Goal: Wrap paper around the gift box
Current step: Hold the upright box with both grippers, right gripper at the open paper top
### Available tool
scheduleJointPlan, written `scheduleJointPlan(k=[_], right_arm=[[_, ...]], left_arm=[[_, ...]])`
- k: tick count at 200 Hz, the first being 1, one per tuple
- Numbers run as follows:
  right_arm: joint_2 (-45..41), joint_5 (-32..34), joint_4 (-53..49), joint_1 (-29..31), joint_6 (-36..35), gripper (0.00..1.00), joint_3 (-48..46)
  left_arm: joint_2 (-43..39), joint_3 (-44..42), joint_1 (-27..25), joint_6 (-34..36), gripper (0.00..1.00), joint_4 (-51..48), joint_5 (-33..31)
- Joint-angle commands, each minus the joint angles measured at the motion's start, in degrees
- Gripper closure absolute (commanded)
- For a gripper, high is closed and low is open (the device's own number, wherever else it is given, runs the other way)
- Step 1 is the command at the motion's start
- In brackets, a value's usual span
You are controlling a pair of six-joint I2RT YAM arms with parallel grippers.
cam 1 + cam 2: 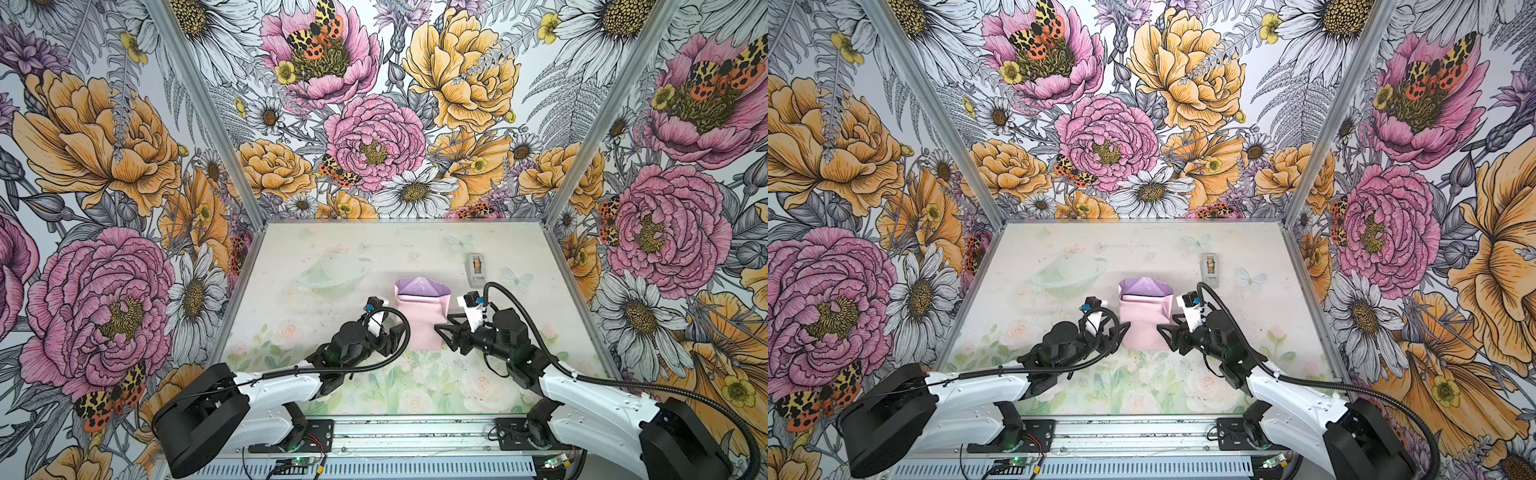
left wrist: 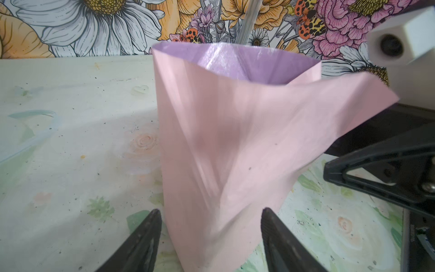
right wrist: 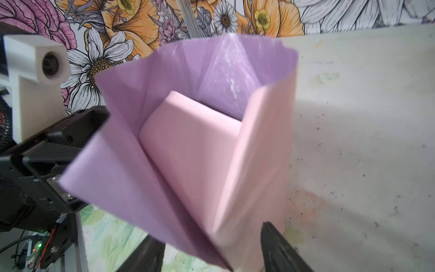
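The paper lies mid-table, folded into a loose tube, pale pink outside and lilac inside. The gift box itself is hidden; in the right wrist view a squarish pink-covered bulk sits inside the lilac flaps. My left gripper is at the paper's near left edge. In its wrist view it is open, with the near pink end between its fingers. My right gripper faces it from the right, open astride the paper's near corner, one finger partly under a lilac flap.
A small grey tape dispenser stands behind my right arm towards the back right. Flowered walls close the table on three sides. The two grippers face each other closely across the paper's near end.
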Motion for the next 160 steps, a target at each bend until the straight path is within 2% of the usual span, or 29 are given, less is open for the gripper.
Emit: scheduleJointPlan(k=[1,20,36,56,91,123,160], right_arm=[[2.45,-2.31,0.98,-0.27,0.20,0.39,0.59],[3.01,-3.13,0.84,-0.26,0.88,0.41,-0.11],[1.13,-2.83,0.49,-0.28,0.92,0.38,-0.93],[-4.79,0.13,-0.27,-0.20,-1.72,0.29,-2.53],[-13.20,4.84,-2.75,-0.15,-7.14,0.29,-3.43],[-11.17,3.43,-2.50,-0.19,-10.55,0.32,-2.41],[-6.47,2.42,0.13,-0.19,-10.30,0.33,-1.31]], left_arm=[[2.68,-0.39,0.42,-0.98,0.34,3.90,2.55],[4.34,-1.18,0.38,-1.62,0.34,5.37,3.27],[4.29,-1.98,0.40,-1.51,0.33,6.38,3.89],[3.07,-4.24,0.57,2.56,0.29,10.84,6.79],[3.02,-4.34,3.89,5.66,0.28,13.48,11.00],[6.09,-2.60,5.91,5.75,0.28,15.00,14.28],[10.67,-2.49,7.04,4.15,0.29,21.03,16.18]])
